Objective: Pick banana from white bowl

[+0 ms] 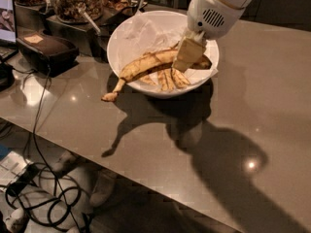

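claw (188,55) gripping banana (146,65), w/in white bowl (156,92)

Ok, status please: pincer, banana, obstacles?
Pincer about level with white bowl's rim, at banana, end opposite stem. Stem sticks over rim. Shorter bananas close beside.

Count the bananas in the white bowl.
At least 4: the banana lies across the white bowl, stem over the rim; at least three shorter bananas beside it, by the gripper. Others may be hidden.
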`<state>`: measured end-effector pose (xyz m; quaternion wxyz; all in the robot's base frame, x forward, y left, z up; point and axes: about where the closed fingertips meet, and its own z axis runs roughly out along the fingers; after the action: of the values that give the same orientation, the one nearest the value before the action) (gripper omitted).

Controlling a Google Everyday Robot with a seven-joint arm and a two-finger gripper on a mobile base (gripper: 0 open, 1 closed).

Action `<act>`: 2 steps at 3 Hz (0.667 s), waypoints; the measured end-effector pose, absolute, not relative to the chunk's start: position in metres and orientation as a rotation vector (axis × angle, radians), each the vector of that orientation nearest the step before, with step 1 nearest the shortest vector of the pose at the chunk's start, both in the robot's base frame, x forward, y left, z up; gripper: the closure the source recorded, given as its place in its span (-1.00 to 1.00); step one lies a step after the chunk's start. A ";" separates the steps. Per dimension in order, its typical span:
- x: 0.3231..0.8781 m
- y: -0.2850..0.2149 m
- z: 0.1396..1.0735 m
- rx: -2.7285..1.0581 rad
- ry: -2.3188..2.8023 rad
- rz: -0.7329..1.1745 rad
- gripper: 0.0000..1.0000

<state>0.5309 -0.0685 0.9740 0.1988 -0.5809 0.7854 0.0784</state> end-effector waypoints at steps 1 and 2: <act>0.525 -0.050 0.965 -1.587 2.204 0.230 1.00; 0.534 -0.011 0.956 -1.539 2.235 0.177 1.00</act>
<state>0.5340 -0.0113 0.9562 0.2094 -0.5534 0.8037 0.0637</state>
